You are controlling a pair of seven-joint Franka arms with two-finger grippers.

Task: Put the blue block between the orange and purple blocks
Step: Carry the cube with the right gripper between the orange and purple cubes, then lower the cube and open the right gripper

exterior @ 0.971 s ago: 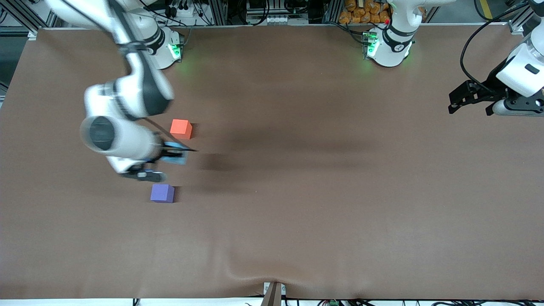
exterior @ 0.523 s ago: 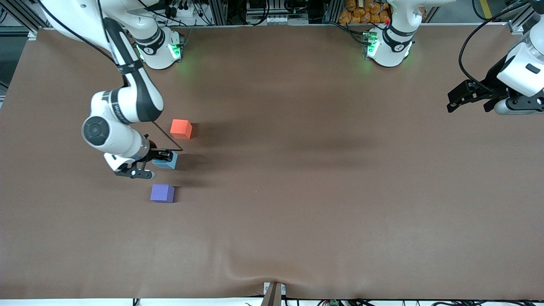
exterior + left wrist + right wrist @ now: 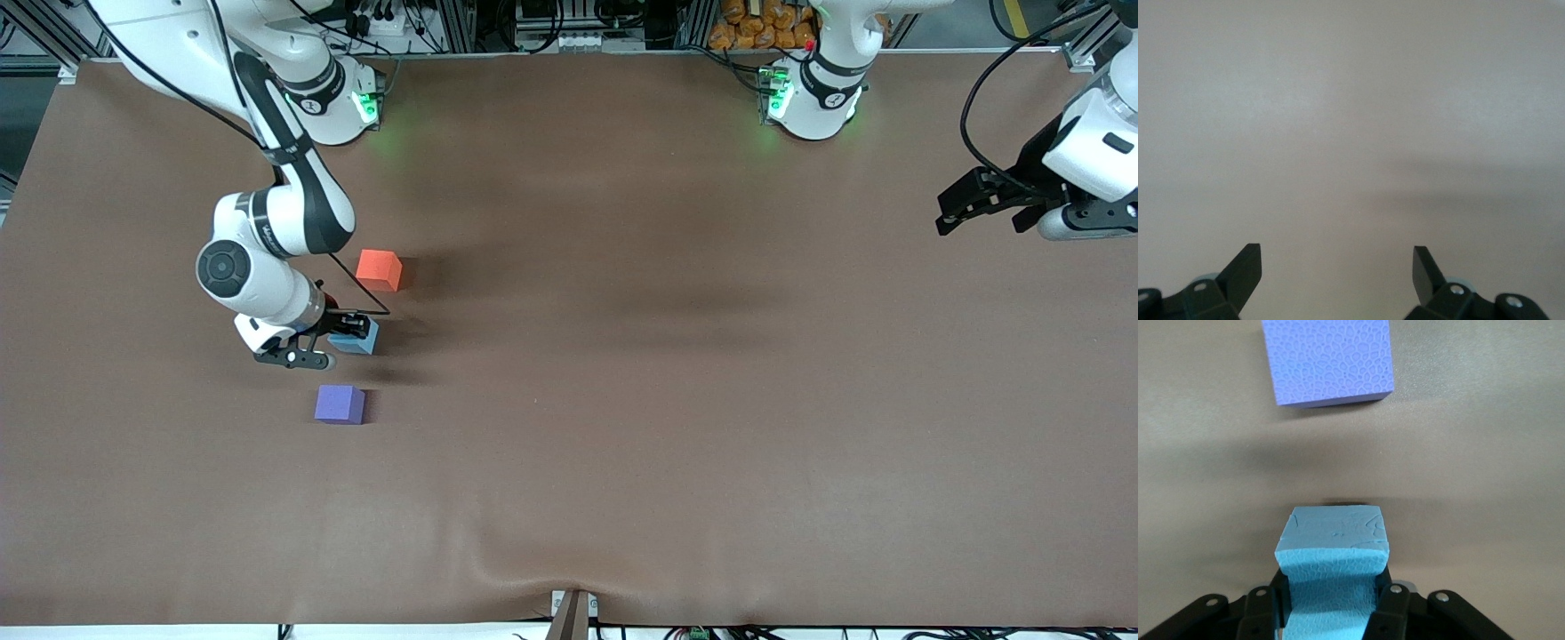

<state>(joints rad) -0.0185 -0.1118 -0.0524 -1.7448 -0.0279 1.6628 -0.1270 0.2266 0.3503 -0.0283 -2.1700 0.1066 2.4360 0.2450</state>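
Observation:
My right gripper [image 3: 348,332] is shut on the blue block [image 3: 357,338], squeezing its sides, low over the table between the orange block [image 3: 379,269] and the purple block [image 3: 340,404]. In the right wrist view the blue block [image 3: 1331,567] sits between my fingers [image 3: 1388,603], with the purple block [image 3: 1327,360] apart from it on the table. My left gripper [image 3: 987,206] is open and empty, held over the table at the left arm's end; its wrist view shows only its fingertips [image 3: 1245,267] over bare table.
The brown table cover [image 3: 622,356] has a raised wrinkle [image 3: 533,551] near the front camera's edge. The arm bases stand along the table's edge farthest from the front camera.
My right gripper has lowered with the blue block into the gap between the orange and purple blocks and shifted slightly away from the left arm's end. The left arm has barely moved.

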